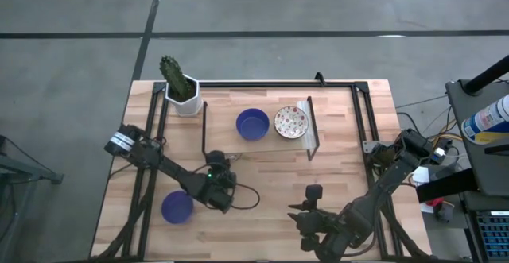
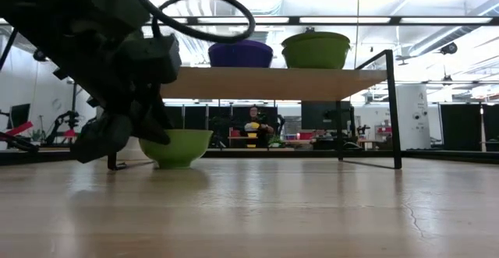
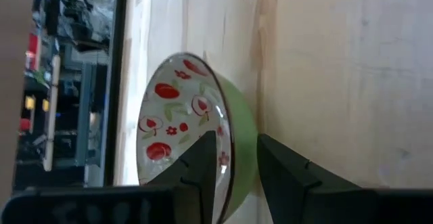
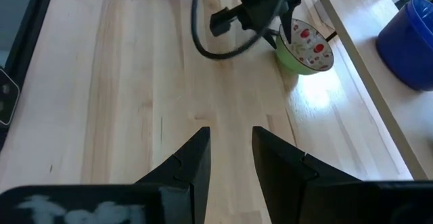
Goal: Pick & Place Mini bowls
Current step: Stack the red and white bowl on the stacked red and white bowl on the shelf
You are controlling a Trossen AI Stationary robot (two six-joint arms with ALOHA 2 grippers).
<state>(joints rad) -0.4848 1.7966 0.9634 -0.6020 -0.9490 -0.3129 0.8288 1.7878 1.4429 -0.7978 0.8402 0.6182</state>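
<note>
A mini bowl [image 3: 183,116], white inside with red flowers and green outside, stands on its foot on the table [image 2: 178,149] under a low shelf. My left gripper [image 3: 235,137] is part open around its rim; in the high view the gripper [image 1: 216,179] hides the bowl. A deep blue mini bowl [image 1: 176,207] sits on the table near the left arm. On the shelf top stand another blue bowl [image 1: 252,124] and a floral bowl [image 1: 291,121]. My right gripper [image 4: 230,130] is open above bare wood by the table's near edge [image 1: 306,211]. My left gripper straddles the floral bowl's rim [image 3: 233,149]. One finger [image 3: 203,163] is inside the bowl and the other [image 3: 284,176] is against its green outer wall. The fingers come slanting down from the table's left. The bowl's foot [image 2: 178,164] rests on the table.
A white hexagonal pot with a cactus [image 1: 181,88] stands at the far left corner. The black-framed shelf [image 1: 308,132] spans the middle of the table, its legs [image 2: 392,110] reaching the wood. A black cable [image 4: 203,28] loops from the left arm. Bare wood lies before the right gripper.
</note>
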